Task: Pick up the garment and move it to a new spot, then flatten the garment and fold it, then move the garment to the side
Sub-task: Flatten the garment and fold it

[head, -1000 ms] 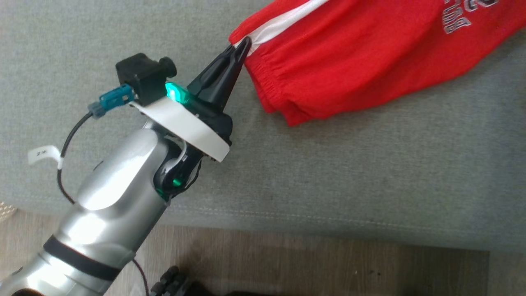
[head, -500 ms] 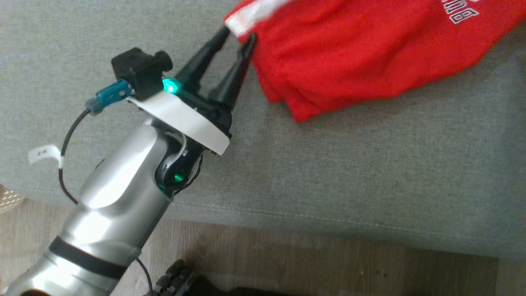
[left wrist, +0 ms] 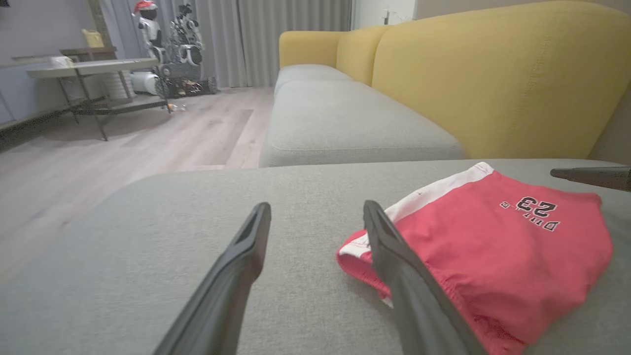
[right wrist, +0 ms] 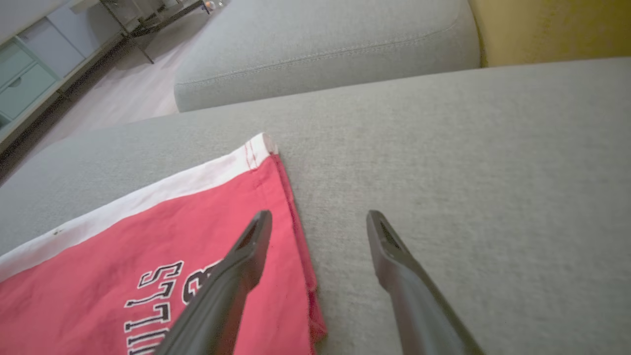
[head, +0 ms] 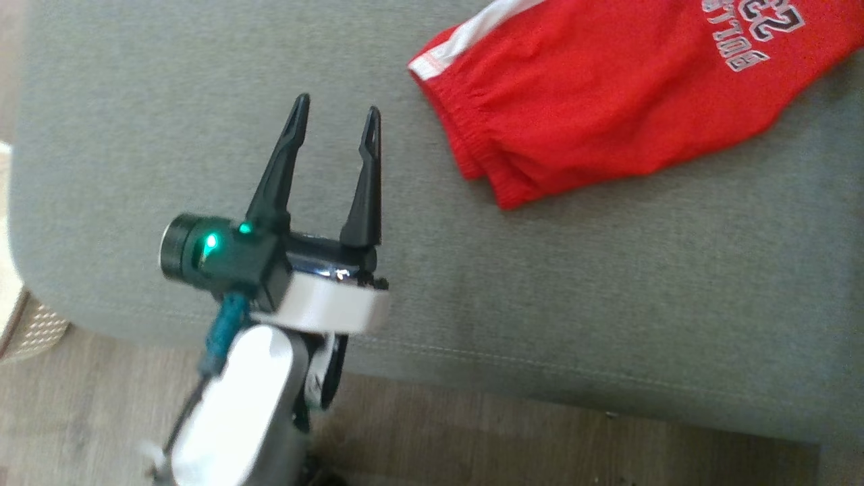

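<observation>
Head view: my left claw point(head: 337, 106) hangs above the grey cushion point(head: 607, 304), fingers spread wide and gripping nothing, near but clear of the red shorts point(head: 607, 101), which lie flat on the cushion to its right. Right wrist view: my right claw point(right wrist: 319, 217) is likewise spread and empty, one finger showing against the shorts' side edge, the other against bare cushion.

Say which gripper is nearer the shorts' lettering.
Right. The right gripper hovers by the lettering; the left gripper is clear of the shorts, off their waistband end.
</observation>
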